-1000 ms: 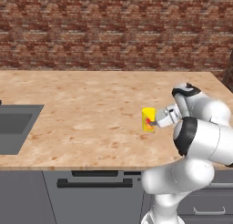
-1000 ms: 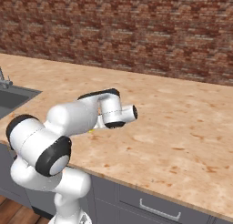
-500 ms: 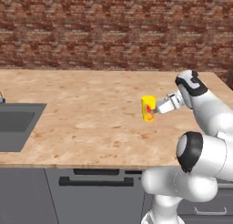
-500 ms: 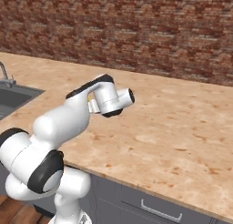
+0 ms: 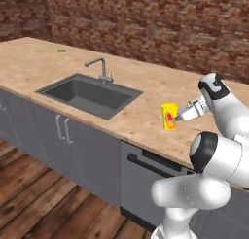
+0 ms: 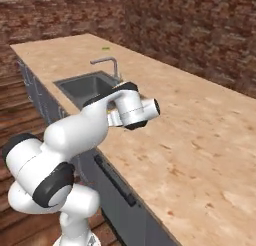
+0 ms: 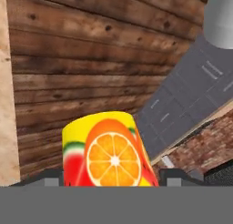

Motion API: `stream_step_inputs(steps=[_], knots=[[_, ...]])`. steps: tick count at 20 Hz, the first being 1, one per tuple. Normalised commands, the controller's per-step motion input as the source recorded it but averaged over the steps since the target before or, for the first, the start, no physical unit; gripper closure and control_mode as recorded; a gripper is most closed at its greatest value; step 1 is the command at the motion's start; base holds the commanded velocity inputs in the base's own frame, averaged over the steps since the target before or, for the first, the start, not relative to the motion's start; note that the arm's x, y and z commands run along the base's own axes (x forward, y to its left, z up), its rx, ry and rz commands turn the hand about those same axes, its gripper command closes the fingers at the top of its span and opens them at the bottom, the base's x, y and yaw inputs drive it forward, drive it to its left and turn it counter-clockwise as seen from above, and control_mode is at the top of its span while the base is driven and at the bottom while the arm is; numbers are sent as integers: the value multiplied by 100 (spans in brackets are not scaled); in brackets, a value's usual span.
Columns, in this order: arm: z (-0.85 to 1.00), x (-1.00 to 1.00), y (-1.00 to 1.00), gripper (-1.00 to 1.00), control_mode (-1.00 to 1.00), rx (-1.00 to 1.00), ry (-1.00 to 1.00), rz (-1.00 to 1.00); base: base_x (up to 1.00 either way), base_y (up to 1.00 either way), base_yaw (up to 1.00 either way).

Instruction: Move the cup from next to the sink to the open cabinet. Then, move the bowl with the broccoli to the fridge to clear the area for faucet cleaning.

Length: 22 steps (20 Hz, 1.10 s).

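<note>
Moved: whole scene has swung since a second ago, so that's the base turning, not the stuff on the counter. The sink was cut off at the left edge before, now it's fully in frame with the faucet. The cup was low by the counter before, now it's carried up in the air.

Left base view, cup: the cup [image 5: 169, 116] is bright yellow with a red mark, hanging over the front part of the counter [image 5: 141, 107], well right of the sink [image 5: 90, 94].
Left base view, gripper: the gripper [image 5: 178, 118] comes in from the right and its fingers are clamped on the cup's side, jaws fairly wide because the cup fills them.
Left base view, faucet: the faucet [image 5: 99, 69] stands at the sink's back edge; a small green bit [image 5: 61, 51] lies far back left.

Right base view, arm: the white arm blocks the cup, so can't tell the grip from here. Sink [image 6: 87, 86] and faucet [image 6: 111, 66] sit behind it.

Hand view, cup: cup [image 7: 108, 150] sits right between the two finger tips, orange-slice print facing the camera.
Hand view, background: wooden floor [image 7: 82, 68] and grey cabinet fronts [image 7: 186, 104] behind it.
</note>
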Motion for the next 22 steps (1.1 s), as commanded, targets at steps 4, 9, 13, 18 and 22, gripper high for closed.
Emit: stream_step_inputs(steps=[4,9,13,18,22], knots=[[0,0,0,100,100,0,0,0,0,18,94],[0,0,0,100,100,0,0,0,0,3,90],[0,0,0,100,100,0,0,0,0,0,91],[0,0,0,100,100,0,0,0,0,0,90],[0,0,0,100,100,0,0,0,22,0,84]])
